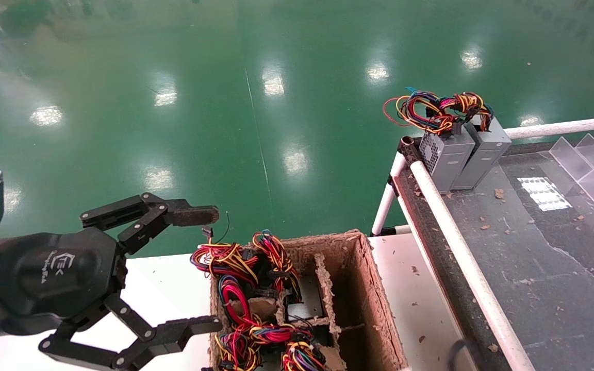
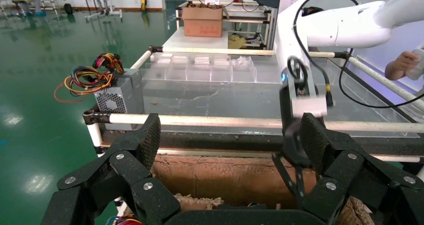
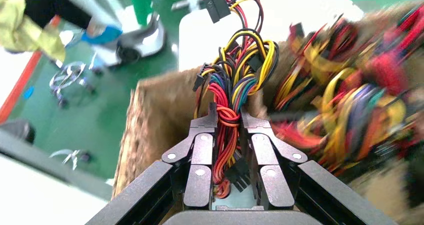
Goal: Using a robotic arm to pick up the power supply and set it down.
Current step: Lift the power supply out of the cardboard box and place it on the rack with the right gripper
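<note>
In the right wrist view my right gripper point(image 3: 229, 116) is shut on a twisted bundle of red, orange and yellow wires point(image 3: 240, 70) with black connectors, the power supply's leads. Its box is hidden apart from a pale patch point(image 3: 231, 199) between the fingers. The bundle is held over the brown cardboard box point(image 3: 160, 110). From the left wrist view, the right arm's grey wrist point(image 2: 310, 105) and black fingers point(image 2: 296, 155) hang at the box's far wall. My left gripper point(image 1: 209, 268) is open beside the cardboard box point(image 1: 364, 288), holding nothing.
Several more wire bundles point(image 1: 245, 268) fill the box's compartments. Two grey boxes point(image 1: 446, 154) with looped wires stand at the corner of the railed bench point(image 1: 534, 247). Clear trays point(image 1: 591, 165) sit farther along it. A person's hand point(image 2: 402, 65) shows beyond the bench.
</note>
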`<state>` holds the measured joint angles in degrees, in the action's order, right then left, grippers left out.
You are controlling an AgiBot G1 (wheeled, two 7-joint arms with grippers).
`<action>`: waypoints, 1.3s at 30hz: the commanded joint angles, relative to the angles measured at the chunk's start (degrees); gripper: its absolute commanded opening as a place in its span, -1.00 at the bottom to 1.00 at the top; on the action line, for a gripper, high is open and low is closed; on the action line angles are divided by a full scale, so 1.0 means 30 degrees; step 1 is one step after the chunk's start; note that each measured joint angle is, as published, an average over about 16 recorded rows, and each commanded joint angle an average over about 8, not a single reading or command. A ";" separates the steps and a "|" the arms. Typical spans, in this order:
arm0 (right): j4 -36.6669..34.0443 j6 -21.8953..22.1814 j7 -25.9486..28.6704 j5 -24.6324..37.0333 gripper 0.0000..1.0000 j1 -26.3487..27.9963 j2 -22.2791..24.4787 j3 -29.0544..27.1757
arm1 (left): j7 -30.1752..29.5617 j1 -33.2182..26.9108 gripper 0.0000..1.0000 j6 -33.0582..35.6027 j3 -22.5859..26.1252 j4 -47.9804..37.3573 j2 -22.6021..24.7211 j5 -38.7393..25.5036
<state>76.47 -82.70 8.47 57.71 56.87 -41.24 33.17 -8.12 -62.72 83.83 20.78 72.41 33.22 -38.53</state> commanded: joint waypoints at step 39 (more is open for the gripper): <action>-0.2637 0.3778 -0.4345 -0.8376 -1.00 -0.1055 0.5342 -0.8078 | 0.0004 -0.0002 1.00 -0.0003 0.0008 0.0000 -0.0003 0.0005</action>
<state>68.63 -71.19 -4.28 33.05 53.61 -25.34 9.38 -8.11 -62.73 83.82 20.80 72.41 33.21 -38.52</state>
